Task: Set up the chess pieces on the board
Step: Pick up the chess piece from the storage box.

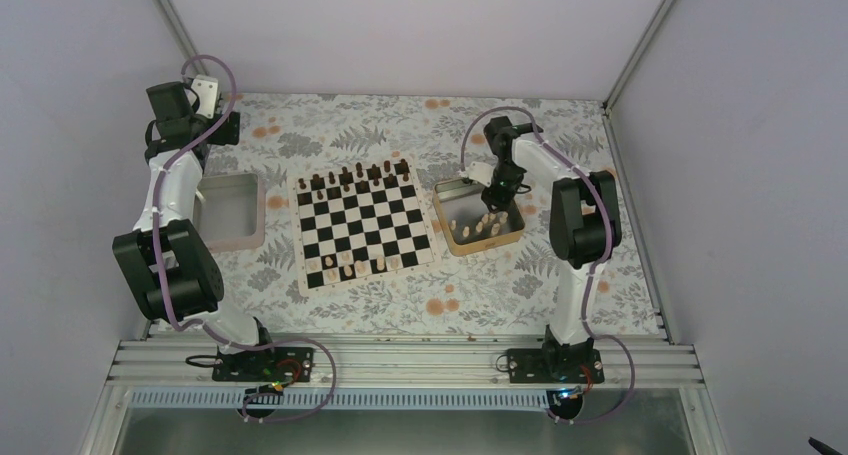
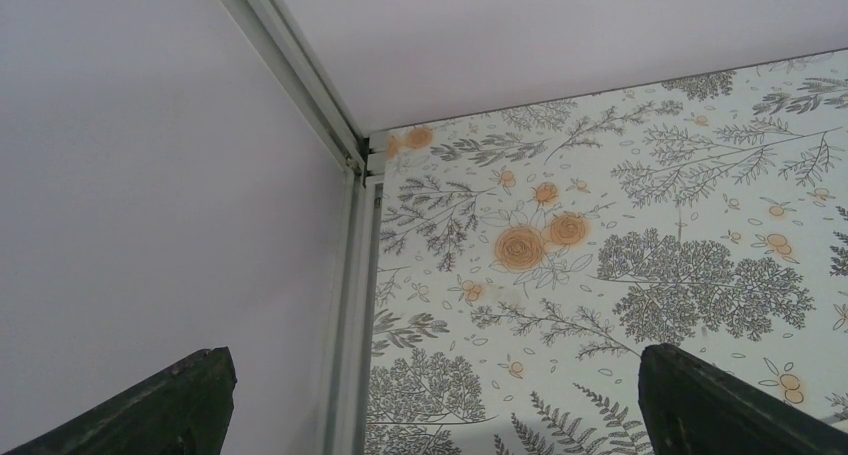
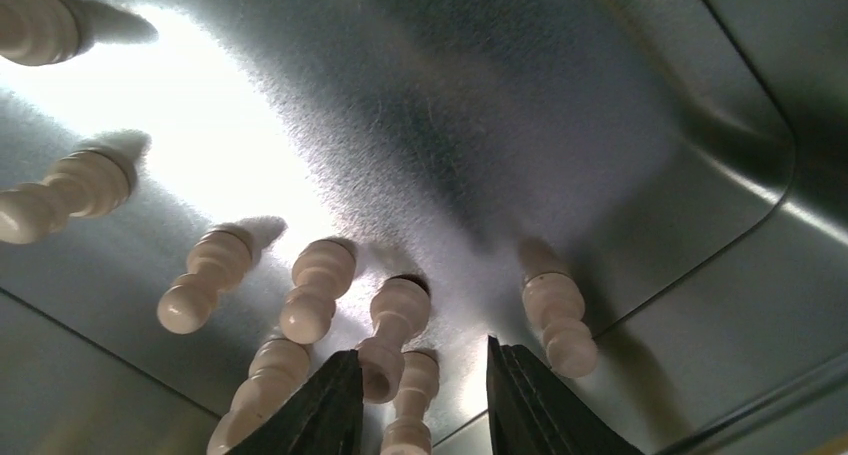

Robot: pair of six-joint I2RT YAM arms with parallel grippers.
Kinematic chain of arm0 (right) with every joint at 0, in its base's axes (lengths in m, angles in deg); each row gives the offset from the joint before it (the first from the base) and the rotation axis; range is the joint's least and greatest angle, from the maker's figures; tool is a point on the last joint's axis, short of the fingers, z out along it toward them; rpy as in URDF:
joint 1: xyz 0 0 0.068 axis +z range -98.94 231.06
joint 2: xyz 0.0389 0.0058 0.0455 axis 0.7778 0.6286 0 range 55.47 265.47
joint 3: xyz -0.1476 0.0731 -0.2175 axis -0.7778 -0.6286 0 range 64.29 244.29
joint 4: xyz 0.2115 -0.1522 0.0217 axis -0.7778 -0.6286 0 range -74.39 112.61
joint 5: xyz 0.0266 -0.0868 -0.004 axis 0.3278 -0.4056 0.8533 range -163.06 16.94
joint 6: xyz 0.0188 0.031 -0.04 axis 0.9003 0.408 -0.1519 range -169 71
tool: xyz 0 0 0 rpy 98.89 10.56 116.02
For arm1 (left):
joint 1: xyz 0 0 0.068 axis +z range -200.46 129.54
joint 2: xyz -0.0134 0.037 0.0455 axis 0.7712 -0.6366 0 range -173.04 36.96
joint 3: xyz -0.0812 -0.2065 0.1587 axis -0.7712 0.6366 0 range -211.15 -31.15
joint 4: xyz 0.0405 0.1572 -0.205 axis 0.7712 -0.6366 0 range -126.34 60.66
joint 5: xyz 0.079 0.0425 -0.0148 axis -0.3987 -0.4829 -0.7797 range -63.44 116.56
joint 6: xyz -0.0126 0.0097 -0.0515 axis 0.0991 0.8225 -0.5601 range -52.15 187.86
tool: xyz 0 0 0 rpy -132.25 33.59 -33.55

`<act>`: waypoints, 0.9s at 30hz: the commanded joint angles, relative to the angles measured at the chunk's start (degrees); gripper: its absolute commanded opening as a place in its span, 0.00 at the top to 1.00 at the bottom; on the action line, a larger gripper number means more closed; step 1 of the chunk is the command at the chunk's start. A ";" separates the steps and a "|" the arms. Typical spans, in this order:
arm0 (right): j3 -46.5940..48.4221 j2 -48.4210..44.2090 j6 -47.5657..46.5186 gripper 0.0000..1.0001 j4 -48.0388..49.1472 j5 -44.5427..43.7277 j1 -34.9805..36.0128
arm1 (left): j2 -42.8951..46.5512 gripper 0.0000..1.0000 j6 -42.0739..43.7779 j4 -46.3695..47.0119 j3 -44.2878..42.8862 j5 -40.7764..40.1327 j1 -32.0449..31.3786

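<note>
Checkered board (image 1: 366,227) lying flat, tan chess pieces (image 1: 347,270) along its near row

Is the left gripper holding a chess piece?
No, the left gripper stands open, only flowered tablecloth showing between its fingers.

We find the board (image 1: 367,225) mid-table between 2 trays. The left tray (image 1: 230,213) sits beside its left edge, the right tray (image 1: 486,248) beside its right, with chess pieces (image 1: 487,224) lying inside it and others on the board's near row.
</note>
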 commanded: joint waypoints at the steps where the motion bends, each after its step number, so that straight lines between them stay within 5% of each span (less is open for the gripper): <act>1: -1.26 -0.17 0.39 0.67 -1.07 1.90 -0.48 | 0.56 0.00 0.09 0.75 -0.17 1.11 0.51; 27: 1.70 -1.07 0.28 0.70 1.59 1.28 -0.90 | -0.01 0.00 0.12 0.76 0.05 0.88 0.55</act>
